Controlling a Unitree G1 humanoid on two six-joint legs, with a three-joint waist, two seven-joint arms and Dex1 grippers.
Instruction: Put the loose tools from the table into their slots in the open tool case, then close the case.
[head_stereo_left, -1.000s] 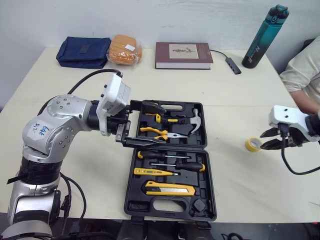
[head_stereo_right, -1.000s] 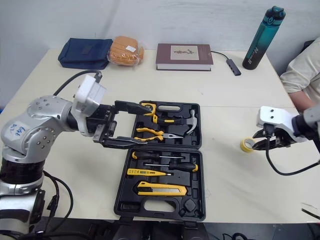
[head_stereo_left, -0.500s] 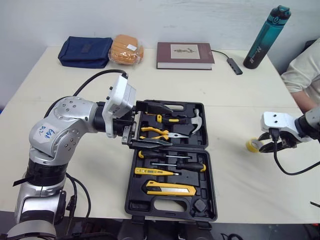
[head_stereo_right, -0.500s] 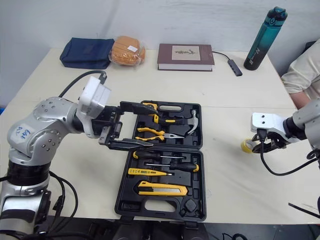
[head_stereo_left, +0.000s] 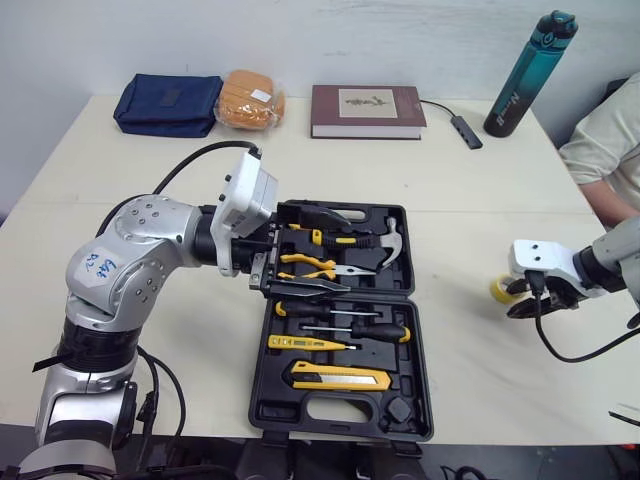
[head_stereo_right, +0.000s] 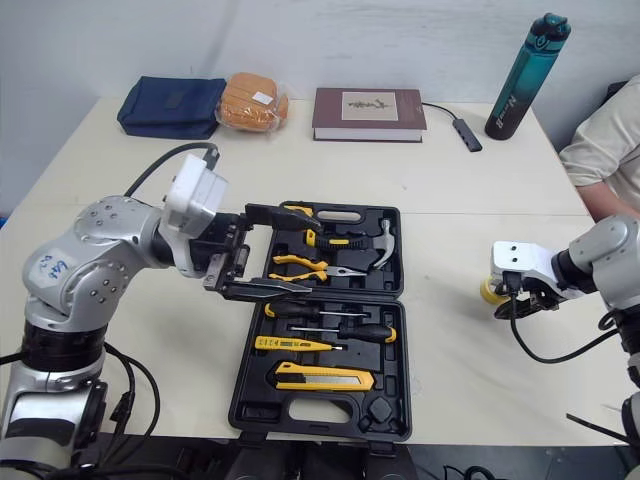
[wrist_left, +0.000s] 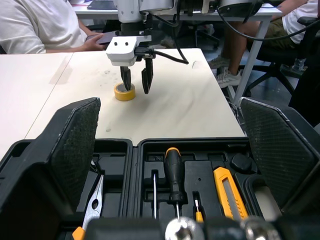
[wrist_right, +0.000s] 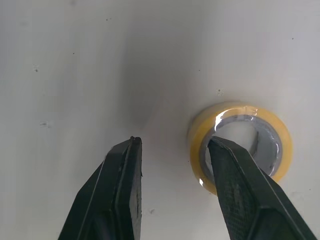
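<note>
Showing near→far: the tool case (head_stereo_left: 262, 380) lies open w/ utility knife (head_stereo_left: 338, 376), screwdrivers (head_stereo_left: 345, 330), pliers (head_stereo_left: 320, 265) & hammer (head_stereo_left: 385, 243) seated. Our left gripper (head_stereo_left: 345, 254) hovers over the hinge, spread wide & empty. Well apart, to our right, the tape roll (wrist_right: 239, 111) sits on the table (head_stereo_left: 480, 200). Our right gripper (wrist_right: 172, 145), beside the roll 1 s ago, has closed in: fingers parted, one over the rim, one over bare table. We judge pick-up imminent; closing the case comes later.
</note>
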